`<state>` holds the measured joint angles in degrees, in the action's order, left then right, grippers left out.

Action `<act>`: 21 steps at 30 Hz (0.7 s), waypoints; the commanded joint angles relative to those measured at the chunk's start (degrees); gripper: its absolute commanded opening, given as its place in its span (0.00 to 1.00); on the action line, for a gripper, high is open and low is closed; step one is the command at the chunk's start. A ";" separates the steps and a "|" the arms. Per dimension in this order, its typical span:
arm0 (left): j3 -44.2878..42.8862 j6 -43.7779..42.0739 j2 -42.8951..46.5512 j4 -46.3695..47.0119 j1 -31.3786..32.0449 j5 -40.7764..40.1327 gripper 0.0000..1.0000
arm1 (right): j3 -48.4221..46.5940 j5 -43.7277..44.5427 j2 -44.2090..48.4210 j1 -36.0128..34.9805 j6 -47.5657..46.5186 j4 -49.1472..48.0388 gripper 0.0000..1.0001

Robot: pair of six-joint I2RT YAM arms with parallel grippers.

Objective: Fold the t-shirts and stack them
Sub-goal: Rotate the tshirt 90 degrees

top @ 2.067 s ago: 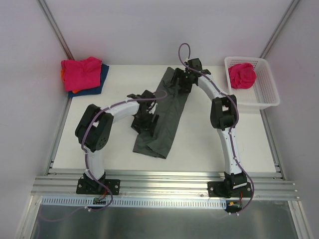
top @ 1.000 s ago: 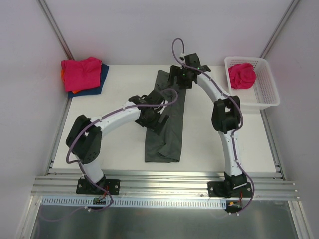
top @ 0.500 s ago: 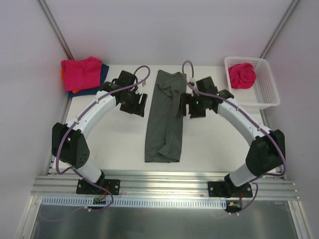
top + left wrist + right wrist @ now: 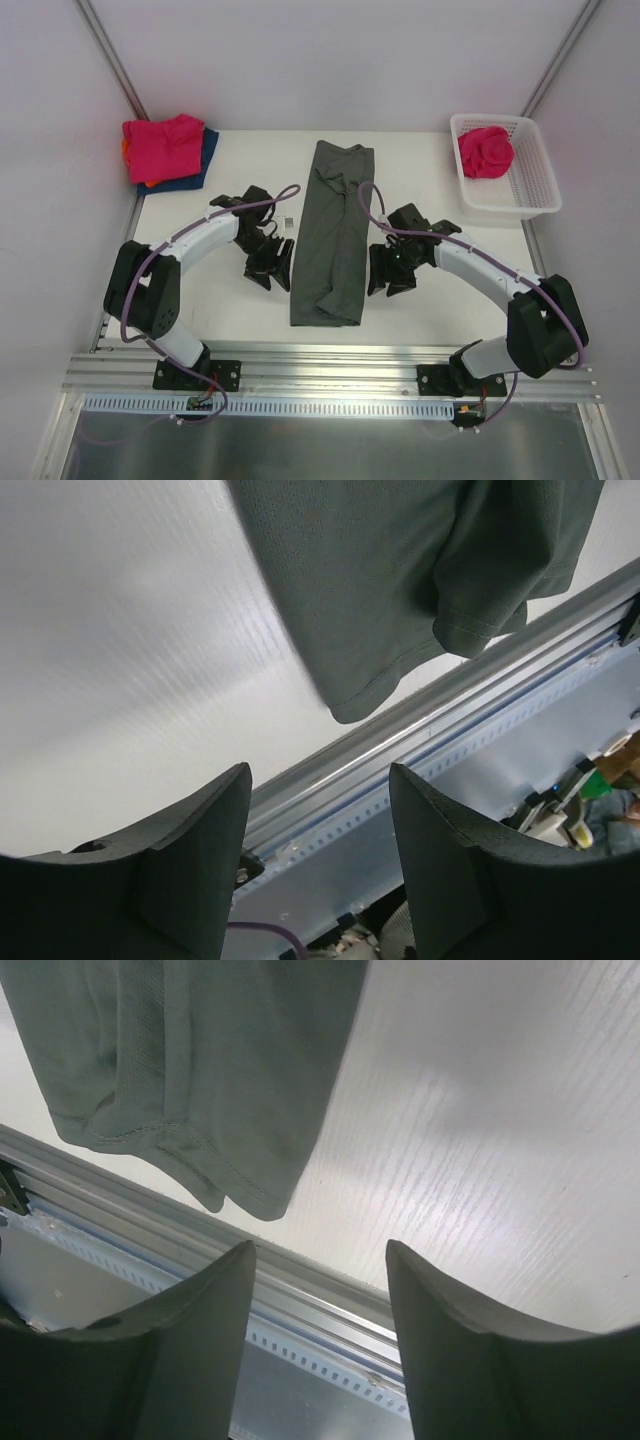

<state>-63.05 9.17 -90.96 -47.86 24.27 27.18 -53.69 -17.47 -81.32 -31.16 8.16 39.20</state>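
Both arms drawn back toward the near edge, elbows bent outward | left gripper (image 4: pixel 318 775), right gripper (image 4: pixel 320 1248): low, pointing nearward, fingers spread, empty, flanking dark grey t-shirt (image 4: pixel 330 235) | shirt: long folded strip, mid-worktop | far-left corner: pink t-shirt stack (image 4: pixel 162 145) | far-right corner: basket (image 4: pixel 540 190) holding crumpled pink t-shirt (image 4: pixel 486 152)

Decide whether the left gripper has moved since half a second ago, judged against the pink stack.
Yes. The left gripper has moved toward the near side, away from the pink stack in the far left corner.
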 commanded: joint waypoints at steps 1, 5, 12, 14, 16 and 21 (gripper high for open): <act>0.47 2.17 -2.20 -0.75 -0.63 5.78 0.58 | -0.62 -2.38 -0.58 -0.39 1.50 -1.05 0.57; -0.85 2.43 -5.80 -0.84 -0.63 7.70 0.57 | -2.46 -3.79 -3.48 -1.80 2.55 -0.71 0.52; -1.73 3.49 -10.46 -0.75 -0.63 8.77 0.55 | -5.45 -0.90 -9.46 -6.98 6.07 -1.14 0.51; -1.73 3.75 -11.26 -0.57 -0.63 9.38 0.54 | -6.33 0.25 -10.43 -8.83 6.08 -1.23 0.50; -1.73 3.84 -11.87 -0.40 -0.63 9.47 0.54 | -7.65 -0.19 -11.75 -9.53 5.64 -1.67 0.49; -1.91 4.19 -12.58 0.30 -0.63 9.38 0.51 | -7.31 -1.07 -13.08 -9.27 5.72 -2.72 0.49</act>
<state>-63.51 12.69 -103.11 -47.27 24.25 34.61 -59.68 -18.46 -94.13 -40.60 12.80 36.69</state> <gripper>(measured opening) 0.520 0.492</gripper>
